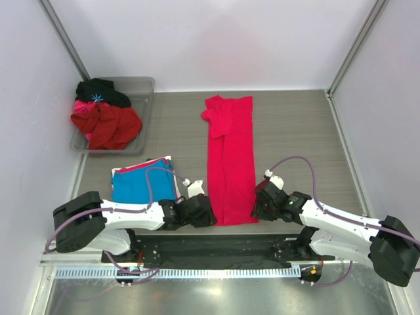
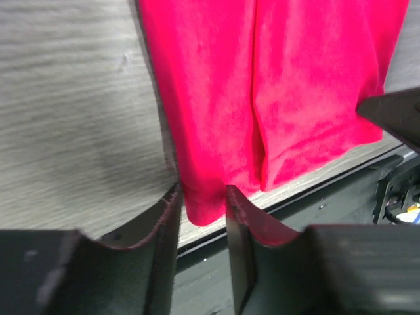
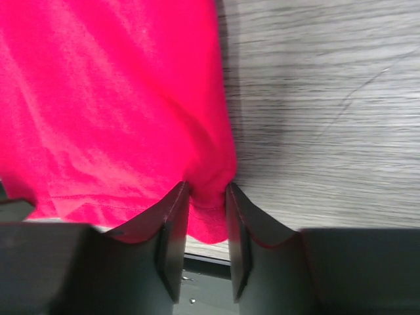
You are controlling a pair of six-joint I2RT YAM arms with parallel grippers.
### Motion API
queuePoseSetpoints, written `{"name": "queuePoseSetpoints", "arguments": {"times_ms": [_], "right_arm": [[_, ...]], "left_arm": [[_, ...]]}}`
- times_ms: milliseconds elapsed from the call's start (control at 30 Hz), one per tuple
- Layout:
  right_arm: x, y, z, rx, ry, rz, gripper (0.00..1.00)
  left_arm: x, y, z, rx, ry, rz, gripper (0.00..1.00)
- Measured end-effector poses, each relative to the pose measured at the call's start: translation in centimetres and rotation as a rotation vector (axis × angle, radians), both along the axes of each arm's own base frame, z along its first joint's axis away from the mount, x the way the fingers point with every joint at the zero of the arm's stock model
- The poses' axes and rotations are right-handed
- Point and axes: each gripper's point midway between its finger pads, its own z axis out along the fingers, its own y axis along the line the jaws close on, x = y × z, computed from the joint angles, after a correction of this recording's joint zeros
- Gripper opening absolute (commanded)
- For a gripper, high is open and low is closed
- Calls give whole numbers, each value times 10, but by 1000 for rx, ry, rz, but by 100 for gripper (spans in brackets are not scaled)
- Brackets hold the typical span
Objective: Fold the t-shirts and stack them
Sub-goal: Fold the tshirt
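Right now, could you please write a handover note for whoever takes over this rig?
The left gripper is closing on the crimson shirt's near left corner, the right gripper on its near right corner.
It lies mid-table, folded into a strip. The blue shirt lies folded to its left, a pink-red shirt edge under it. More clothes fill the bin, far left.
Done: lengthwise fold, stack begun.
Left: fold the strip crosswise, stack it, then likely the bin's clothes.

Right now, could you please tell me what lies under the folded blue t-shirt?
A pink-red cloth edge peeks out along the far side of the blue t-shirt. The rest is covered, so its fold cannot be seen.
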Motion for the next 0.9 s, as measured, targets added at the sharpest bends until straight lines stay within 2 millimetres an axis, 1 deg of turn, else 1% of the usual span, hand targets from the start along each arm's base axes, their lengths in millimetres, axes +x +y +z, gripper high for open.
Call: {"name": "queuePoseSetpoints", "arguments": {"times_ms": [33,67,100,133,167,233,333,400,500,600,667,733,800,900], "right_arm": [[0,1,0,8,1,1,29],[0,3,0,15,1,3,22],[-1,3,-1,20,2,6,20],[-1,4,-2,24,3,6,17],[-2,4,-2,29,3,8,10],[-3,5,-3,31,6,14,3],[-3,5,-3,30,8,15,1],[-4,3,-2,23,13,16,1],[-5,1,3,9,18,21,1],[2,4,18,7,-6,26,1],[10,8,32,1,-36,31,1],[24,12,47,-9,-76,30,1],[40,15,58,-35,-110,17,1],[68,12,64,-89,-124,-19,1]], "left_arm": [[-2,-1,0,0,2,-4,29],[-4,-2,-1,0,4,-9,26],[-6,-3,-2,1,7,-11,23],[-7,-4,-3,-1,9,-11,15],[-9,-5,-4,-2,12,-9,10],[-12,-6,-5,1,12,-13,0],[-13,-5,-5,1,8,-9,0],[-12,-1,-4,6,3,3,0],[-11,5,5,-2,-12,12,0],[-6,7,23,-27,-44,16,0],[0,6,34,-36,-63,16,0],[14,5,47,-52,-72,32,0],[34,8,58,-62,-86,67,0],[62,12,70,-62,-104,109,0]]}}
